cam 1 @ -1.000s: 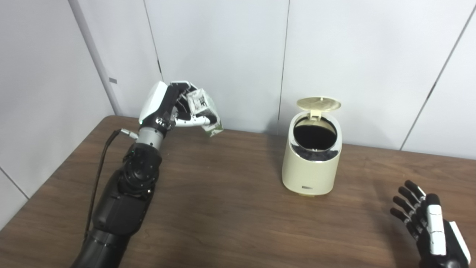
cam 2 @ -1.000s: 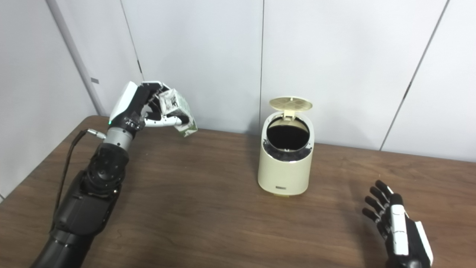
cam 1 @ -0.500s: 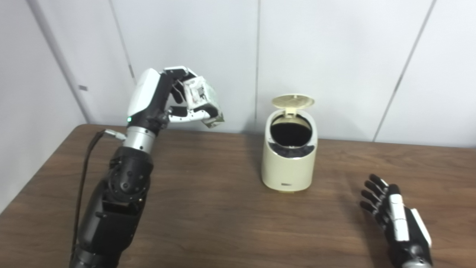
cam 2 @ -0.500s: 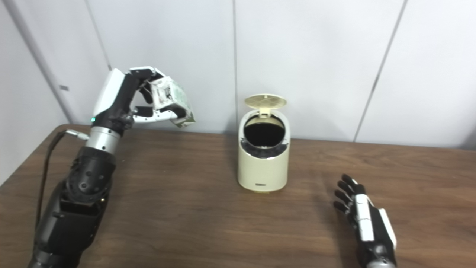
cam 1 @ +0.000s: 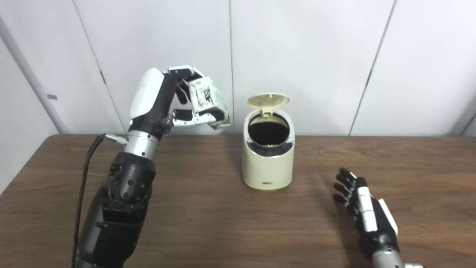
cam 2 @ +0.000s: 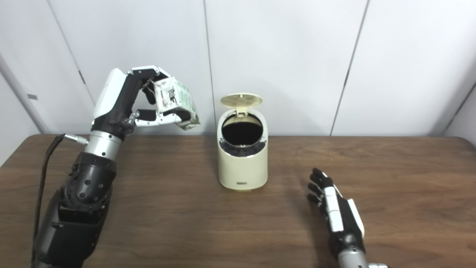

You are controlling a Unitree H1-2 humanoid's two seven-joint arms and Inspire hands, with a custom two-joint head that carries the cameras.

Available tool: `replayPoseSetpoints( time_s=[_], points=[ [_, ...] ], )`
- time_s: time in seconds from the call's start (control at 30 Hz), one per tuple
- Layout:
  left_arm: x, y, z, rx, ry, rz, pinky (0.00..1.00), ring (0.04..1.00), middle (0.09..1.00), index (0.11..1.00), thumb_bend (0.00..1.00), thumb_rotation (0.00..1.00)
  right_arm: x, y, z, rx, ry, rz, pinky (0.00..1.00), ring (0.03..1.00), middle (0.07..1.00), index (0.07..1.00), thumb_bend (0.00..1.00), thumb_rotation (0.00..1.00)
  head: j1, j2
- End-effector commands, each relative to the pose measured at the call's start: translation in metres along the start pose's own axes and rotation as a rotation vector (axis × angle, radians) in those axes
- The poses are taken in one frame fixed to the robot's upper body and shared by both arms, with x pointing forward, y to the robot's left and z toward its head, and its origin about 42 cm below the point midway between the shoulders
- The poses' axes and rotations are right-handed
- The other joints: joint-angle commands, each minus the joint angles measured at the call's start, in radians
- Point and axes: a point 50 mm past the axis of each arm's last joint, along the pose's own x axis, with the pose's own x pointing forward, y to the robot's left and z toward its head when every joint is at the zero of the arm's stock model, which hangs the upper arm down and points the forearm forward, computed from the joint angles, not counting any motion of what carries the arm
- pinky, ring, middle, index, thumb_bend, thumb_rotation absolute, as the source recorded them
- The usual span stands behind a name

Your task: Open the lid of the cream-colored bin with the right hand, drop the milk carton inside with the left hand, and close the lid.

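the left robot hand [cam 1: 167,98] is raised above the surface [cam 1: 208,208], its fingers curled around a small crumpled carton [cam 1: 207,102], which tilts with one corner pointing down. the carton hangs in the air just left of the bin [cam 1: 268,150] and a little above its rim, not yet over the opening. the cream bin stands upright near the middle of the surface, its lid [cam 1: 268,100] flipped up at the back, showing a dark round mouth. the right robot hand [cam 1: 366,216] rests low near the surface, well right of the bin, fingers spread and holding nothing. to do this step well, the carton should probably travel right until centred over the mouth, clear of the raised lid, before the fingers loosen.
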Motion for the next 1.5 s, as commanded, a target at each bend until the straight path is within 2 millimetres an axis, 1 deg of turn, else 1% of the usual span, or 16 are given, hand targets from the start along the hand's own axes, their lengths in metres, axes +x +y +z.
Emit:
replayPoseSetpoints(
  time_s=[0.0,0.07,0.2,0.33,0.6,0.83,0.97,1.23,1.33,1.47],
  points=[
    [0.019,0.011,0.019,0.009,-0.114,0.049,0.35,0.402,0.478,0.507,0.50,0.00,0.003,0.005,0.018,0.004,-0.102,0.009,0.85,0.878,0.902,0.898,0.56,1.00,-0.006,-0.003],
    [0.021,0.006,0.020,0.012,-0.122,0.038,0.36,0.411,0.477,0.505,0.50,0.00,0.004,0.007,0.018,0.002,-0.105,0.012,0.86,0.880,0.903,0.898,0.56,1.00,-0.009,-0.004],
    [0.023,-0.005,0.020,0.006,-0.134,0.028,0.35,0.400,0.469,0.507,0.50,0.00,0.005,0.009,0.017,0.001,-0.112,0.021,0.88,0.887,0.909,0.904,0.55,1.00,-0.014,-0.011],
    [0.024,-0.013,0.019,-0.012,-0.140,0.015,0.34,0.393,0.473,0.500,0.50,0.00,0.006,0.012,0.017,-0.021,-0.117,0.021,0.86,0.887,0.909,0.908,0.56,1.00,-0.019,-0.014],
    [0.028,-0.031,0.015,-0.070,-0.143,0.007,0.38,0.412,0.490,0.494,0.50,0.00,0.007,0.019,0.018,-0.040,-0.119,0.017,0.82,0.882,0.905,0.903,0.56,1.00,-0.031,-0.015],
    [0.032,-0.035,0.016,-0.076,-0.165,0.009,0.38,0.411,0.485,0.496,0.50,0.00,0.008,0.020,0.018,-0.039,-0.119,0.013,0.82,0.881,0.908,0.904,0.54,1.00,-0.035,-0.018],
    [0.037,-0.038,0.019,-0.071,-0.181,0.021,0.39,0.414,0.478,0.492,0.50,0.00,0.009,0.022,0.018,-0.055,-0.117,0.011,0.81,0.872,0.899,0.895,0.55,1.00,-0.040,-0.018],
    [0.046,-0.046,0.026,-0.082,-0.189,0.032,0.42,0.421,0.468,0.492,0.50,0.00,0.007,0.026,0.021,-0.073,-0.121,0.011,0.79,0.860,0.892,0.889,0.55,1.00,-0.044,-0.011],
    [0.049,-0.047,0.025,-0.060,-0.215,0.042,0.43,0.423,0.479,0.493,0.50,0.00,0.006,0.028,0.022,-0.072,-0.114,0.009,0.80,0.860,0.891,0.888,0.56,1.00,-0.049,-0.007],
    [0.050,-0.049,0.019,-0.042,-0.227,0.050,0.44,0.424,0.483,0.494,0.50,0.00,0.004,0.032,0.023,-0.085,-0.107,0.009,0.77,0.842,0.882,0.880,0.53,1.00,-0.056,-0.003]
  ],
)
